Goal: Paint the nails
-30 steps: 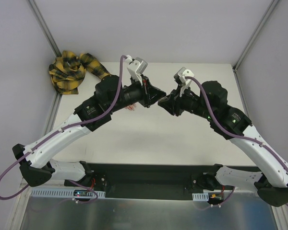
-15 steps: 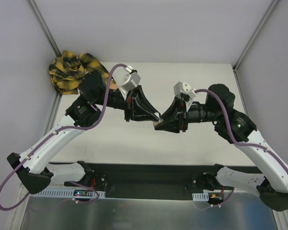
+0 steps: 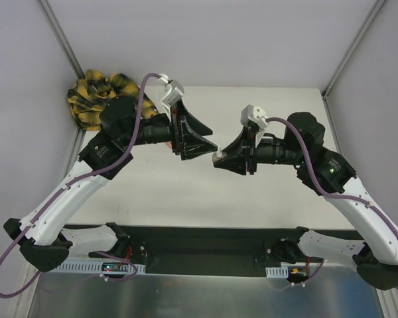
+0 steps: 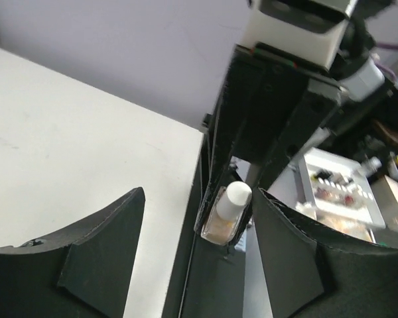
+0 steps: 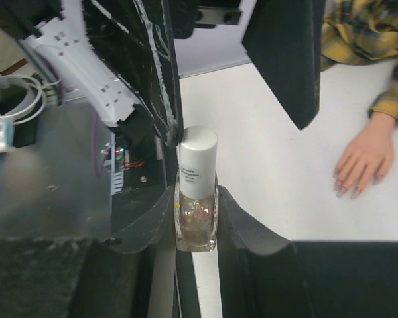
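My right gripper is shut on a small nail-polish bottle of glittery clear polish, and its white cap is on. It holds the bottle above the table. My left gripper stands open just in front of that bottle, with a finger on each side of the cap and touching nothing. The peach mannequin hand lies flat on the table at the right of the right wrist view. Its pinkish-red nails point toward me. In the top view my left arm hides the hand.
The yellow-and-black plaid sleeve is bunched at the table's back left corner. Metal frame posts rise at both back corners. A white tray of small bottles sits off the table beyond its front edge.
My left gripper, shut at the bottle's cap before, has opened and drawn back to the left. The right gripper still holds the bottle, shifted slightly left and nearer.
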Controlling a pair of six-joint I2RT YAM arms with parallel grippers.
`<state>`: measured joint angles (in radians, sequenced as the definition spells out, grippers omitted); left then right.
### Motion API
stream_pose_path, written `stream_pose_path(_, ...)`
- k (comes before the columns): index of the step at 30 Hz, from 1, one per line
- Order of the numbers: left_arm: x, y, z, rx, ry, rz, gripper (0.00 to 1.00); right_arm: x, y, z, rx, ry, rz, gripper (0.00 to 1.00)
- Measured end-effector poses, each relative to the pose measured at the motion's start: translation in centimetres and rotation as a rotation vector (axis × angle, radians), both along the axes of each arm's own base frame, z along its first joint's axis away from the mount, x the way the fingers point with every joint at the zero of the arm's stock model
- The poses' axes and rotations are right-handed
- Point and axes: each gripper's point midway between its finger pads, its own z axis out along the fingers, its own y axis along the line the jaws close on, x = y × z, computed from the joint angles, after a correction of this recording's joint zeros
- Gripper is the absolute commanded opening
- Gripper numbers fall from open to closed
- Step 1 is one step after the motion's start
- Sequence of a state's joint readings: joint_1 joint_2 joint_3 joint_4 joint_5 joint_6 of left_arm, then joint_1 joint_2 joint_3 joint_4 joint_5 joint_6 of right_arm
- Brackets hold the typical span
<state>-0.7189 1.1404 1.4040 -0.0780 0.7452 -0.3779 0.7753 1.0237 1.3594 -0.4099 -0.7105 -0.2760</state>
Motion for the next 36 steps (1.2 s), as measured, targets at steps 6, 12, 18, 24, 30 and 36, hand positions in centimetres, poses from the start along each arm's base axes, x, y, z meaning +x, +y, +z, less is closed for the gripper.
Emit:
stream_pose_path(6, 2.8, 0.3, -0.3, 0.015, 0.079, 0.205, 0.69, 3.3, 0.3, -0.6, -0.044, -0.02, -0.172, 0.0)
stream_pose_path(12, 2.4, -1.0, -1.0, 0.044, 0.054, 0.294, 0.66, 5.4, 0.0, -1.1, -0.074, -0.033, -0.304, 0.0)
stream_pose_path(18, 3.1, -1.2, -1.3, 0.062, 0.021, 0.369, 0.48, 6.4, -0.4, -1.2, -0.087, -0.044, -0.381, 0.0)
stream_pose_path(24, 4.8, -1.6, -2.5, 0.097, 0.027, 0.443, 0.49, 6.2, -0.3, -1.1, -0.087, -0.053, -0.389, 0.0)
stream_pose_path(30, 5.1, -2.5, -2.5, 0.101, 0.038, 0.437, 0.15, 6.6, -0.6, -1.1, -0.09, -0.061, -0.422, 0.0)
stream_pose_path(36, 3.4, -3.3, -2.3, 0.103, 0.002, 0.309, 0.0, 6.3, -0.7, -1.1, -0.095, -0.065, -0.417, 0.0)
